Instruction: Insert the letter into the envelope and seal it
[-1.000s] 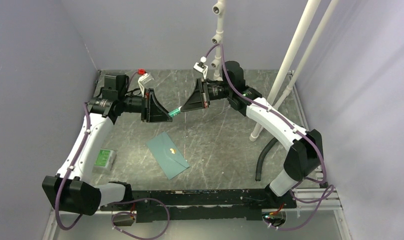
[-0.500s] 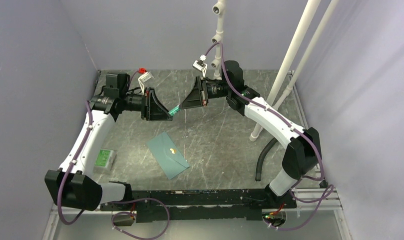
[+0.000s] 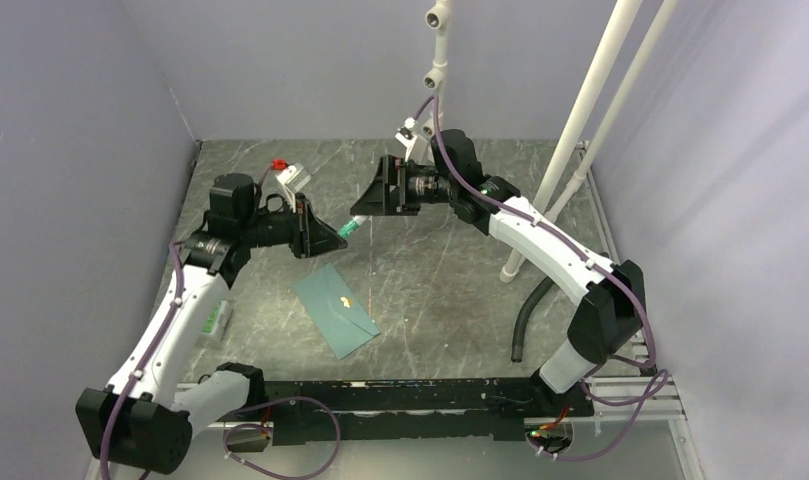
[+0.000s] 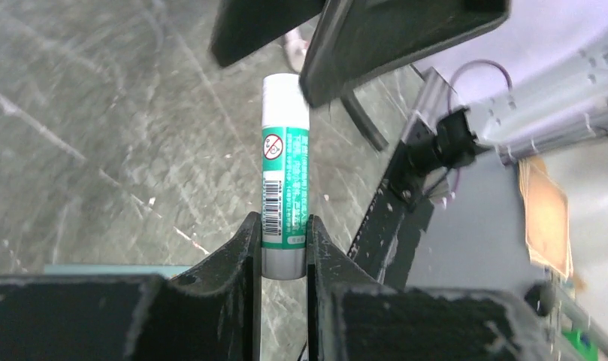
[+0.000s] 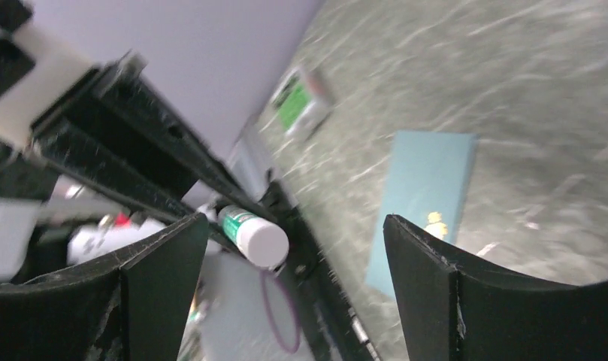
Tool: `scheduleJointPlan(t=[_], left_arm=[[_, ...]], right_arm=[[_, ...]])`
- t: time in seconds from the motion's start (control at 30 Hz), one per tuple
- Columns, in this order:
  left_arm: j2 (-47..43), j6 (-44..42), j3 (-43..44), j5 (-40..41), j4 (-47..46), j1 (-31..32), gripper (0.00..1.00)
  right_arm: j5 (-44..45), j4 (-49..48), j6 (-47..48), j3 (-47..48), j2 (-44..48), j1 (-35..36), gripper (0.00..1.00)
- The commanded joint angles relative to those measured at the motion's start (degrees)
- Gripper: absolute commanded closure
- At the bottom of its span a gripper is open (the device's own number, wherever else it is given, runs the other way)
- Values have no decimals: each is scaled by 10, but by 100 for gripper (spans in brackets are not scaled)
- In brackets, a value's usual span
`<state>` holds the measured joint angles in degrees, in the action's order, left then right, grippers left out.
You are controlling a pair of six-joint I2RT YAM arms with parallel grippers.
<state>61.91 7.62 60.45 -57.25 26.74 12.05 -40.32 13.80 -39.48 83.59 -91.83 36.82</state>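
Sealing seems underway: the left gripper (image 4: 279, 226) pinches a glue stick (image 4: 285, 180) in mid-air, the right gripper (image 5: 294, 226) spreads wide around its tip, and the envelope (image 3: 336, 310) lies flat nearer, probably needing glue next.

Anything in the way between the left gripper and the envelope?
Nothing visible stands between them: the envelope lies flat and uncovered, nearer the arm bases. But the left gripper has its jaws shut on a glue stick, raised in the air.
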Motion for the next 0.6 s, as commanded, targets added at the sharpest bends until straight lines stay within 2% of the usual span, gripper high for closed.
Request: scheduleJointPlan(t=[0.0, 0.07, 0.2, 0.37, 0.5, 0.57], left_arm=[[-36, 141, -75, 155, -136, -3, 97], [-34, 167, -90, 202, -140, -3, 98], [1, 200, -97, 292, -111, -2, 98], [91, 225, -98, 324, -136, 11, 95], [173, 233, -59, 380, -145, 59, 88], [212, 235, -32, 440, -137, 97, 89]], right_arm=[[210, 53, 34, 16, 37, -6, 10], [266, 54, 28, 1, 52, -7, 10], [315, 62, 37, -17, 68, -7, 15], [329, 92, 43, -33, 67, -7, 18], [340, 99, 38, -60, 77, -7, 19], [353, 102, 35, -71, 81, -6, 22]])
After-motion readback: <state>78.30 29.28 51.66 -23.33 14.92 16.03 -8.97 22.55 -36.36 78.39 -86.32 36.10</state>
